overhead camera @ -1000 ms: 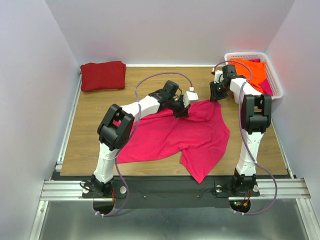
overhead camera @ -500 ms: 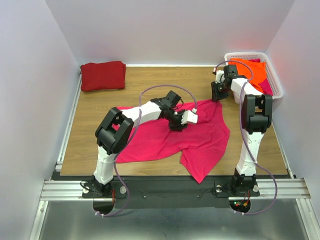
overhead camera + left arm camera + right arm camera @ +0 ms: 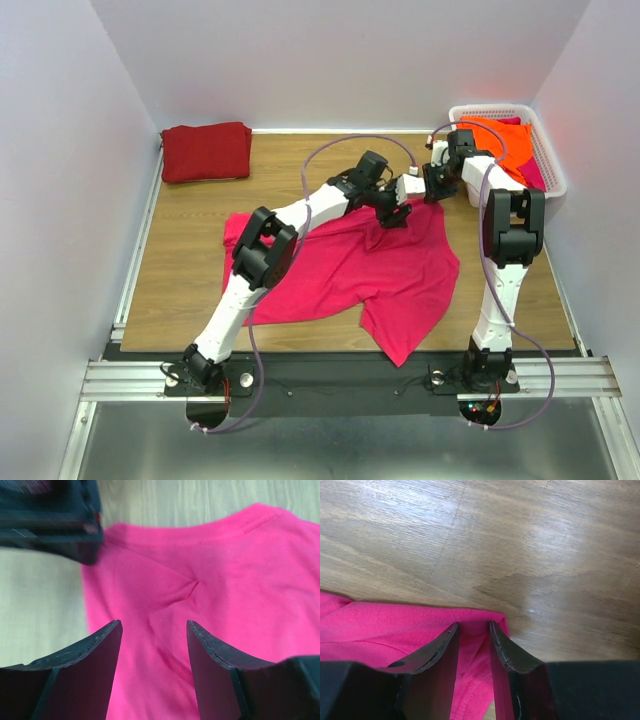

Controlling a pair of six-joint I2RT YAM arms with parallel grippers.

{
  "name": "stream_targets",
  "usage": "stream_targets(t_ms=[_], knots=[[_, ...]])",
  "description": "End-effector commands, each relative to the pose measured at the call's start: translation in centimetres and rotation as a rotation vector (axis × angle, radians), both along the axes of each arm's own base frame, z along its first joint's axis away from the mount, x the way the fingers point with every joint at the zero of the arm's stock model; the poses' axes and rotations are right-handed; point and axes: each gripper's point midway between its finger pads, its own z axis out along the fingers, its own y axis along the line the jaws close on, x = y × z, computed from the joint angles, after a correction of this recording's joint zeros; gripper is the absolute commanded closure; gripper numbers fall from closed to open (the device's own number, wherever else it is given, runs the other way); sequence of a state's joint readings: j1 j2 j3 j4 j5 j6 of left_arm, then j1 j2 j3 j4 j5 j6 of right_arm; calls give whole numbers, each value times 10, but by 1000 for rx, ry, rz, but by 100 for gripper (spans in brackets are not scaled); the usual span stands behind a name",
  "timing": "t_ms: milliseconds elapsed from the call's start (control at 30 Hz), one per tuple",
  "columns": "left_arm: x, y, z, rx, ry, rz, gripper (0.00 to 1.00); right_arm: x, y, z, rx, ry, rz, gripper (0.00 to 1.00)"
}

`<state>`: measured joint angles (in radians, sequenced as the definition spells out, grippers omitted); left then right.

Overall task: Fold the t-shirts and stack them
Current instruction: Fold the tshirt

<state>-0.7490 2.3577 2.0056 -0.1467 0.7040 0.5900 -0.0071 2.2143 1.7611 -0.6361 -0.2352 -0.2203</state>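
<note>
A bright pink-red t-shirt (image 3: 350,265) lies spread and rumpled across the middle of the wooden table (image 3: 190,240). My left gripper (image 3: 397,215) hovers open over its far right part, and in the left wrist view (image 3: 154,625) only pink cloth (image 3: 240,580) lies below the gap. My right gripper (image 3: 433,190) is at the shirt's far right corner. In the right wrist view (image 3: 473,625) its jaws are shut on a fold of that corner (image 3: 380,625). A dark maroon-red t-shirt (image 3: 207,150) lies folded at the back left. Orange and pink-red t-shirts (image 3: 505,143) fill the basket.
A white latticed basket (image 3: 490,108) stands at the back right, against the right wall. White walls close the table on three sides. The right gripper's dark body (image 3: 50,515) shows close by in the left wrist view. Bare wood (image 3: 520,540) lies beyond the shirt's corner.
My left gripper has opened, letting go of the pink cloth, and has swung away and to the right, close to the right gripper. The right arm has not moved.
</note>
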Motion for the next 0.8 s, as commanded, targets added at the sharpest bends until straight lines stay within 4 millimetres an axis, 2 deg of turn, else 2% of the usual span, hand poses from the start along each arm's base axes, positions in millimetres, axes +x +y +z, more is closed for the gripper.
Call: stream_targets(t_ms=[0,133,300,533,567,667,733,767], knots=[[1,-18,13,-82,81,13,35,15,-7,15,-11,-51,-13,64],[3,-22,2,-88,108,21,38,15,-6,16,-5,-51,-12,64],[-2,-22,-4,-90,131,4,48,16,-7,15,-3,-49,-14,64],[-25,-22,7,-104,104,-64,72,17,-6,8,-6,-38,-14,64],[-31,-22,10,-103,95,-79,79,17,-8,7,-11,-35,-16,64],[-40,-19,13,-99,73,-105,90,17,-9,6,-17,-35,-20,64],[-50,-15,16,-92,61,-119,92,17,-9,6,-19,-35,-17,64],[-53,-14,25,-99,32,-131,92,17,-9,6,-18,-34,-19,64]])
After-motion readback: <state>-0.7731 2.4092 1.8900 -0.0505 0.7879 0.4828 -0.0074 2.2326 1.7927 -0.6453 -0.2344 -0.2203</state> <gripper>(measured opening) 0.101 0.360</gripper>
